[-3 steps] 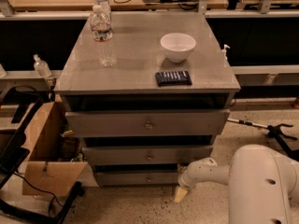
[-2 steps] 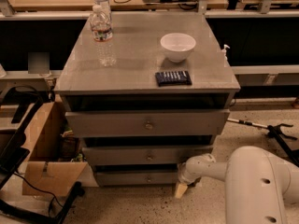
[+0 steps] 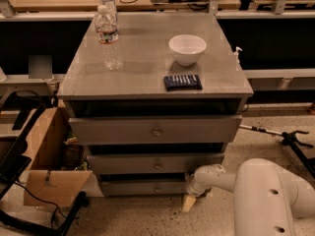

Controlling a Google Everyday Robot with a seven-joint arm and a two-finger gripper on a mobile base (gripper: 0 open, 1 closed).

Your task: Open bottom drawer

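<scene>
The bottom drawer [image 3: 142,187] is the lowest, narrowest grey front of a three-drawer cabinet, just above the floor. Its front sits set back under the middle drawer [image 3: 156,164], and I see a dark gap above it. My white arm [image 3: 266,195] comes in from the lower right. Its gripper [image 3: 189,202] hangs at the right end of the bottom drawer, close to the floor, with a cream tip pointing down. The drawer's knob shows at the centre of its front.
On the cabinet top [image 3: 142,58] stand a water bottle [image 3: 109,33], a white bowl [image 3: 187,48] and a dark snack pack [image 3: 182,82]. An open cardboard box [image 3: 47,166] and black cables lie left of the cabinet. A black stand [image 3: 290,139] lies on the floor at right.
My arm's wrist has edged slightly left, closer to the bottom drawer's right end. The drawers and the things on top have not moved.
</scene>
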